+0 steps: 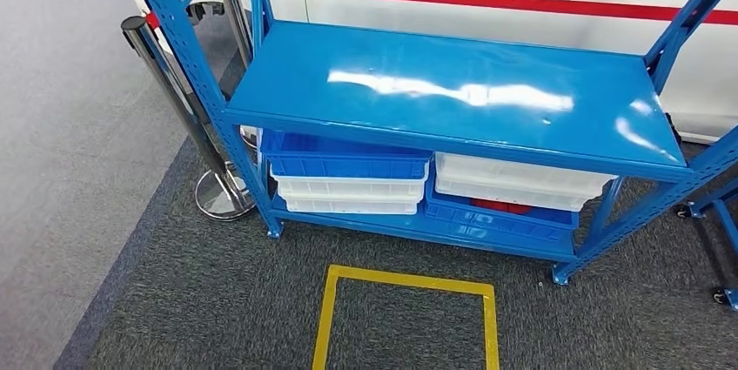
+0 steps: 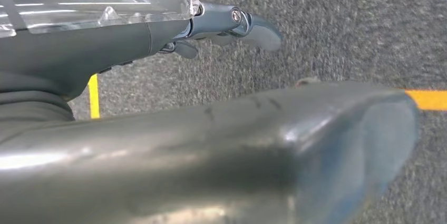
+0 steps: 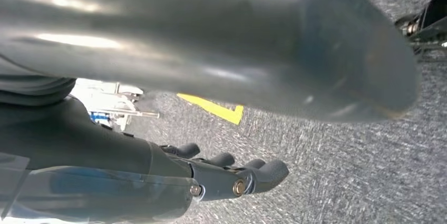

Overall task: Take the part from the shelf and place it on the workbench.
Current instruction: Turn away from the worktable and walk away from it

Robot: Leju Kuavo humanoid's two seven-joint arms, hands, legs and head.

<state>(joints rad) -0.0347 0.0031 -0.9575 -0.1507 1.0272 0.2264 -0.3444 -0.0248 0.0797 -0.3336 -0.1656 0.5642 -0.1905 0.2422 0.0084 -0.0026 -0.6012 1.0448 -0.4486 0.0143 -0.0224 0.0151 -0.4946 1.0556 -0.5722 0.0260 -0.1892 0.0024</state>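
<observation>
Red part (image 1: 500, 206) inside blue bin (image 1: 496, 218), under white bin (image 1: 513, 183).

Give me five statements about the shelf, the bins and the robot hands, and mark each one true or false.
1. The top board of the shelf is bare. True.
2. All the bins on the lower level are blue. False: blue bins and white bins are stacked together there.
3. The left robot hand holds a part. False: it holds nothing and hangs over the carpet.
4. A yellow square is taped on the carpet in front of the shelf. True.
5. The right robot hand rests on the shelf. False: it hangs over the carpet, near yellow tape, touching nothing.
</observation>
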